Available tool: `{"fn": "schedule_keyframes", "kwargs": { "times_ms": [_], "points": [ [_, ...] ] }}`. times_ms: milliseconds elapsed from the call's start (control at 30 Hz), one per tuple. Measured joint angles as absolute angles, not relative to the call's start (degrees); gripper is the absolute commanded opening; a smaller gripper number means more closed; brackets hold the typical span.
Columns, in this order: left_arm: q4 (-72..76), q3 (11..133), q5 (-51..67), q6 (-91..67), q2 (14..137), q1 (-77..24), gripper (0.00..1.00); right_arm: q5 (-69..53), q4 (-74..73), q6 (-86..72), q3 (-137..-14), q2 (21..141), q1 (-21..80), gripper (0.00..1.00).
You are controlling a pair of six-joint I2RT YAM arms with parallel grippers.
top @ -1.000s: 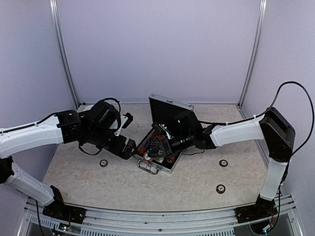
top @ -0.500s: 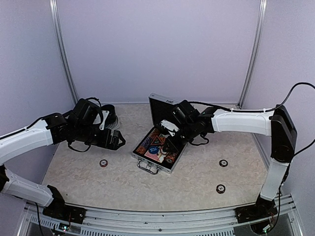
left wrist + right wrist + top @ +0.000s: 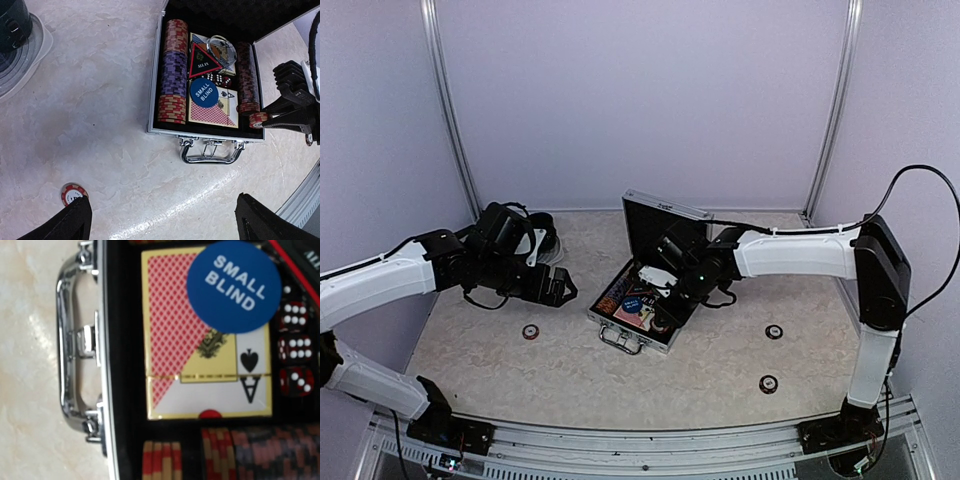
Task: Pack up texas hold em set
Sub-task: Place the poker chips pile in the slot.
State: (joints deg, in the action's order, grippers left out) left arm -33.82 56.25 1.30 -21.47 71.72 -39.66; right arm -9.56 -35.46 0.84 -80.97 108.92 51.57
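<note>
Chrome handle (image 3: 70, 345) is at the left of my right wrist view, with a card deck (image 3: 200, 385), blue button (image 3: 234, 286) and red dice (image 3: 295, 347) beyond. Only the left wrist view shows my right gripper (image 3: 263, 119) pinching a small chip stack (image 3: 256, 120) at the case (image 3: 200, 135)'s front corner. My left gripper (image 3: 162, 212) gapes wide over the table (image 3: 570, 370), a loose chip (image 3: 73, 194) beside one finger. The case sits mid-table, lid (image 3: 655, 225) upright, with room on both sides.

Case (image 3: 165, 133) rim: bright aluminium, smooth, shiny.
Handle (image 3: 70, 375): chromed metal, mirror gloss.
Lining (image 3: 225, 12): black foam, matt, dimpled.
Chips (image 3: 173, 70): dull finish, striped edges; material unclear.
Deck (image 3: 200, 390): glossy printed card, gold trim.
Button (image 3: 234, 287): smooth blue plastic, satin.
Dice (image 3: 295, 347): glossy translucent red plastic.
Table (image 3: 100, 100): marbled, smooth, slight sheen.
</note>
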Motion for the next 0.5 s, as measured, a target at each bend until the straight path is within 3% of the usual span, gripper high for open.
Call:
{"fn": "schedule_keyframes", "kwargs": {
  "times_ms": [500],
  "points": [
    [-33.7,56.2,2.0,-21.5,72.1,-39.7,0.99,-3.1,-37.6,0.9,-83.5,111.6,54.2,0.0]
  ]
}}
